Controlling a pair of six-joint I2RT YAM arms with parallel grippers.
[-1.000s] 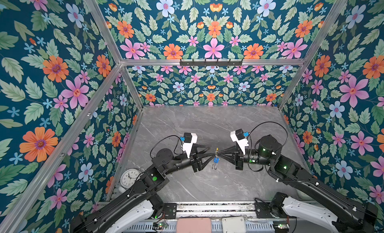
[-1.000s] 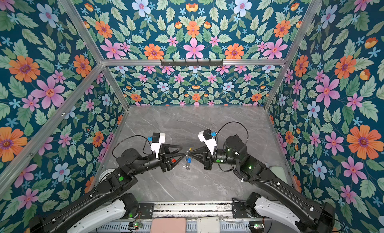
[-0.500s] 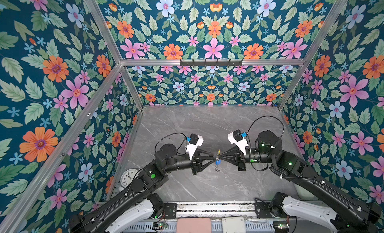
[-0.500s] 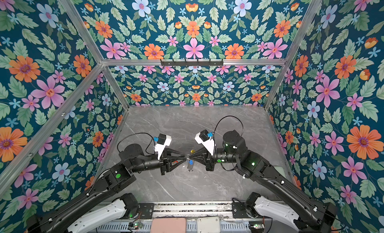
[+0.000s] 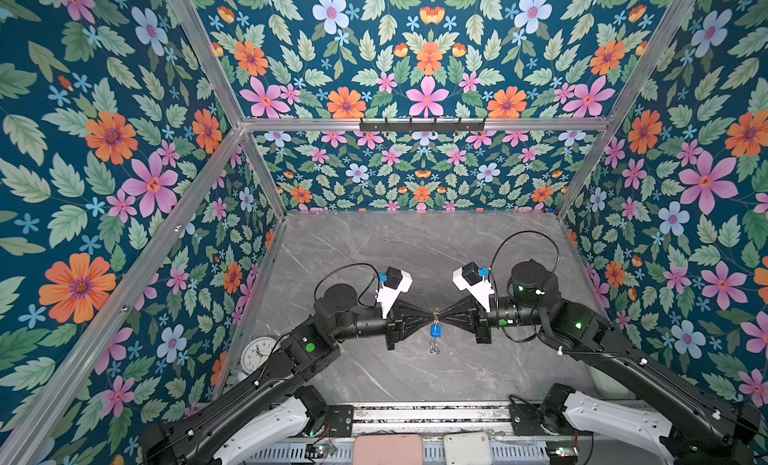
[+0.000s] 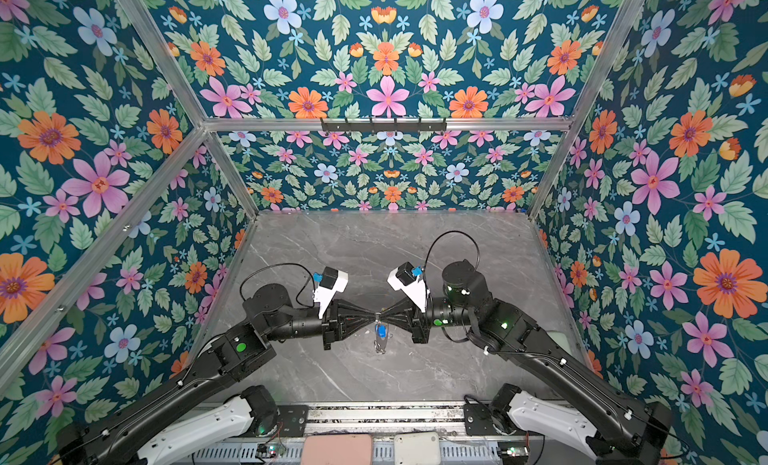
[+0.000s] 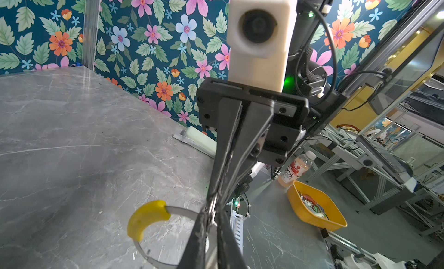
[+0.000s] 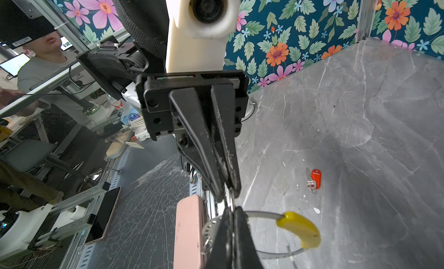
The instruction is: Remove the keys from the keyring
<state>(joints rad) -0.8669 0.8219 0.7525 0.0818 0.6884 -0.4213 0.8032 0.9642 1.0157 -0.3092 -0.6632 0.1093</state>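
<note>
One round white wall clock (image 5: pixel 258 353) sits at the worktop's (image 5: pixel 415 251) edge, well left of the left jaws; its numerals are too small to read.

The two pairs of jaws meet tip to tip above the middle of the grey marble-look worktop. The left jaws are closing on the one large thin grey metal keyring (image 8: pixel 262 214), around its band. The keyring carries one yellow arc segment (image 7: pixel 146 217), seen just beside the tips in both wrist views.

There are two keys. The small key with a blue plastic tag (image 5: pixel 435 331) hangs from the keyring just below where the jaws meet, and small silver loops (image 5: pixel 434 350) dangle under it. The small key with a red plastic tag (image 8: pixel 315 178) lies flat on the worktop near the left jaws, apart from the keyring.

The right jaws are clenched on the keyring, opposite the left.

Beyond the right jaws, off the worktop, stands one bottle of pink drink (image 7: pixel 295 169) with a white cap. Its label shows a "C" and a Chinese character, and the rest is too small to read. One yellow plastic tray (image 7: pixel 310 217) sits next to it.
</note>
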